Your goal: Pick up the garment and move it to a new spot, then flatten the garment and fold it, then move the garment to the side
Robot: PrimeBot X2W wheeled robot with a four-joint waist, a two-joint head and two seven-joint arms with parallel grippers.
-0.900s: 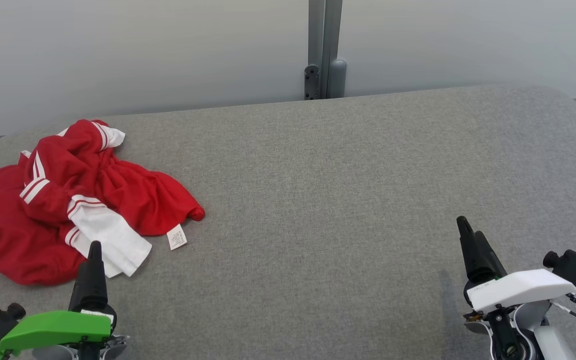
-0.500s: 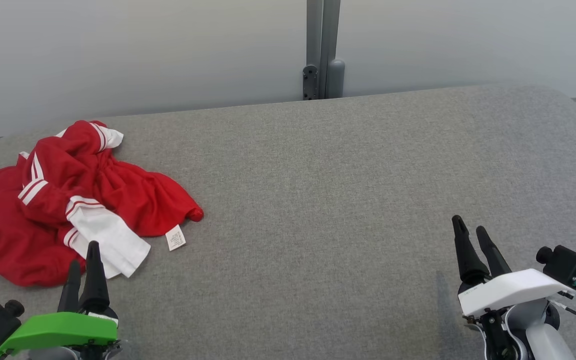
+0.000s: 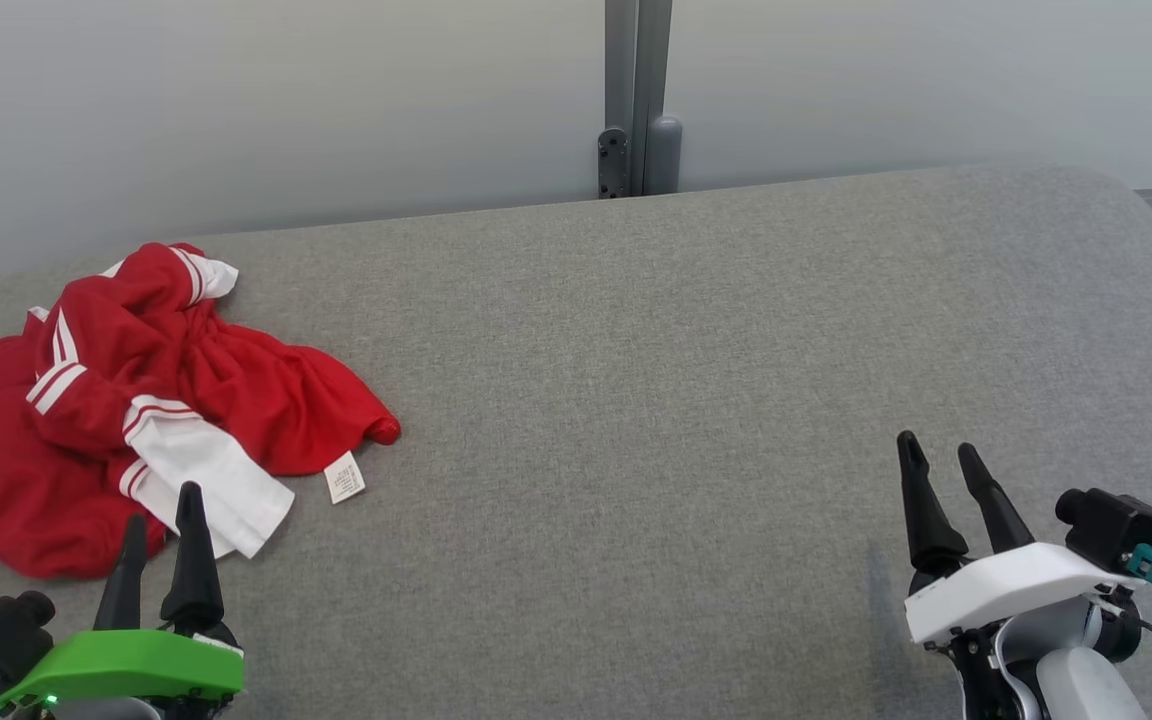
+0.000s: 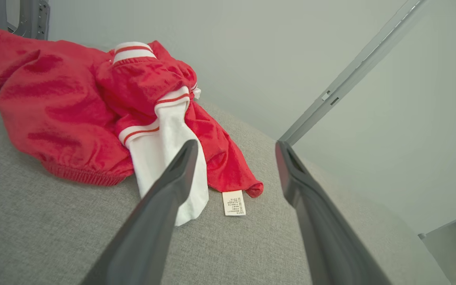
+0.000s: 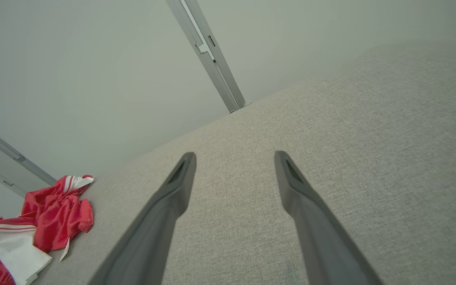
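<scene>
At 9 o'clock: crumpled red garment (image 3: pixel 86 400); left gripper (image 3: pixel 162 505) at 7, right gripper (image 3: pixel 935 444) at 4, both spread wide, empty.

One piece of print shows: a small white care label (image 3: pixel 344 477) at the edge of the red and white garment (image 3: pixel 266 390), lying flat on the grey bench (image 3: pixel 686 400) toward its left end; in the left wrist view it carries several short rows of tiny dark characters, too small to read; nothing else legible, no brand, number or sign.
</scene>
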